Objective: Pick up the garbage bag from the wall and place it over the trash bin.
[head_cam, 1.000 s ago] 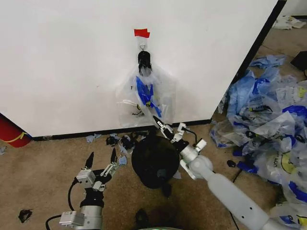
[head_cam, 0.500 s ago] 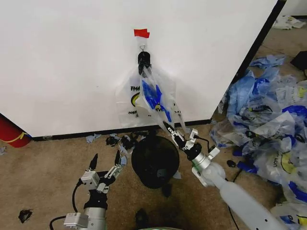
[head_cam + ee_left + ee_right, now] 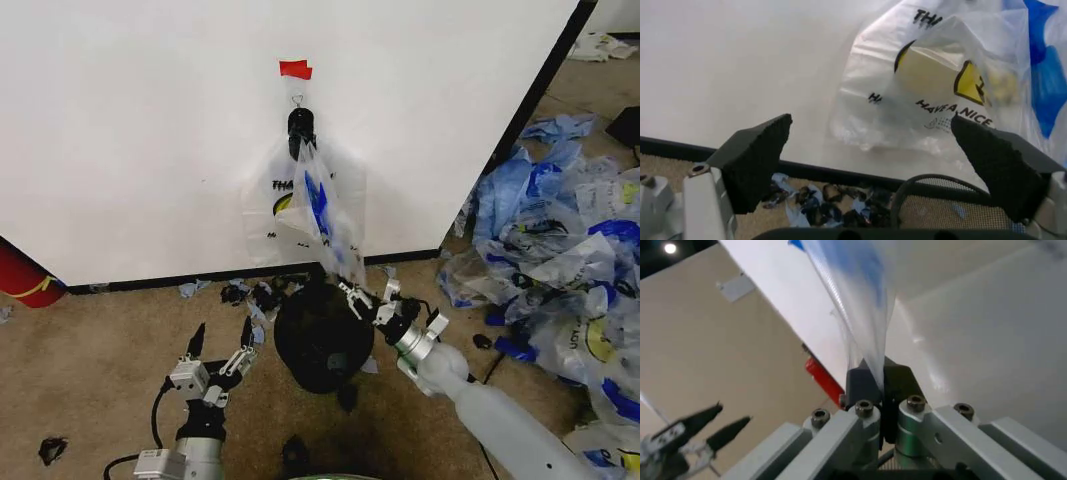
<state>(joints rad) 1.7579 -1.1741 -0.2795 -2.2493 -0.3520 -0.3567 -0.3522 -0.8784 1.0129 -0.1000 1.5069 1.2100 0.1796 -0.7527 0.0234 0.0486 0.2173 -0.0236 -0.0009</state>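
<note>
Head view shows the garbage bag hanging against the wall from a small metal hook just below a red tape strip. A dark clip-like piece sits where the bag meets the hook. One blue-edged part of the bag is drawn out from the wall, slanting down to the right tool, which pinches the plastic just above the rim of the trash bin. The right wrist view confirms it: the two dark pads are pressed together with a thin stretched strand of the bag caught between them.

The bin stands on the carpet near the black baseboard, directly below the bag. The left tool hovers low beside the bin on the robot's left, its fingers spread and holding nothing. In the left wrist view its two black pads stand wide apart, framing the bag's yellow smiley face and the bin's rim. A heap of other bags lies on the floor to the right.
</note>
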